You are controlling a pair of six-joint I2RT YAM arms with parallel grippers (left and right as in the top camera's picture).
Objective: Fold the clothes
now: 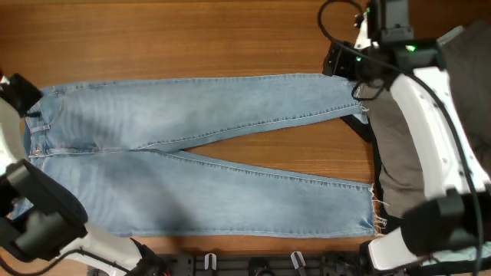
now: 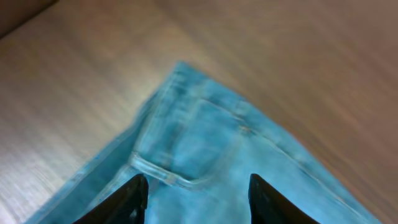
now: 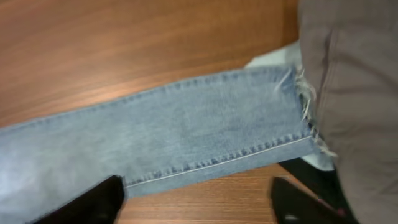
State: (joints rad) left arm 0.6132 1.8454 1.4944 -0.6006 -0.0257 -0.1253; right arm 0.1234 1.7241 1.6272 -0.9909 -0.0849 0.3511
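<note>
Denim in light blue, a long pair of jeans [image 1: 207,153], lies flat on the brown wooden tabletop [image 1: 192,38], waistband at the left arm's side, legs splayed toward the right arm. Its frayed hems [image 3: 305,102] meet a large grey garment [image 1: 399,146]. The left pincer [image 2: 196,200] hovers open over the waistband corner. The right pincer [image 3: 199,202] is spread wide above the upper leg near its hem.

My left wrist view blurs the jeans [image 2: 205,149], cut off at 6 o'clock. Overhead, my right arm [image 1: 431,115] hides part of the grey garment [image 1: 395,153].
</note>
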